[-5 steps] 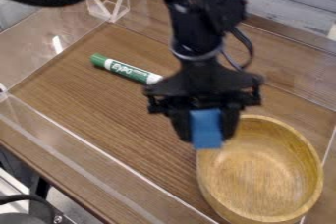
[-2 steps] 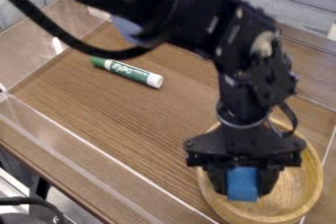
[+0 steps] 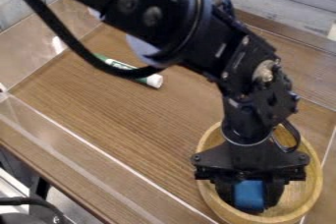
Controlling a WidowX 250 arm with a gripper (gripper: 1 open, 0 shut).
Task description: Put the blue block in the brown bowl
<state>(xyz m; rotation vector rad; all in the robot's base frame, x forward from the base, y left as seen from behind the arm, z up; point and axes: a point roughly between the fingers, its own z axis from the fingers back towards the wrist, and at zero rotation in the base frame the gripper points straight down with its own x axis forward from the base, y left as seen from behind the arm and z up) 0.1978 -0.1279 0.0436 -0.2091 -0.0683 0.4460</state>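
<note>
The black arm reaches down from the upper left, and my gripper (image 3: 253, 191) hangs inside the brown bowl (image 3: 305, 181), a light wooden bowl at the lower right. The fingers are shut on the blue block (image 3: 252, 193), which sits low between them over the bowl's floor. I cannot tell whether the block touches the bowl's bottom. The arm hides the middle of the bowl and a short stretch of its far rim.
A green-and-white marker (image 3: 148, 77) lies on the wooden tabletop (image 3: 105, 130) behind the arm, partly covered by its cable. Clear acrylic walls (image 3: 39, 120) fence the table at the left and front edges.
The gripper carried the blue block from left of the bowl, rightward and forward over its rim, and has lowered it into the bowl. The arm's cable now covers part of the marker.
</note>
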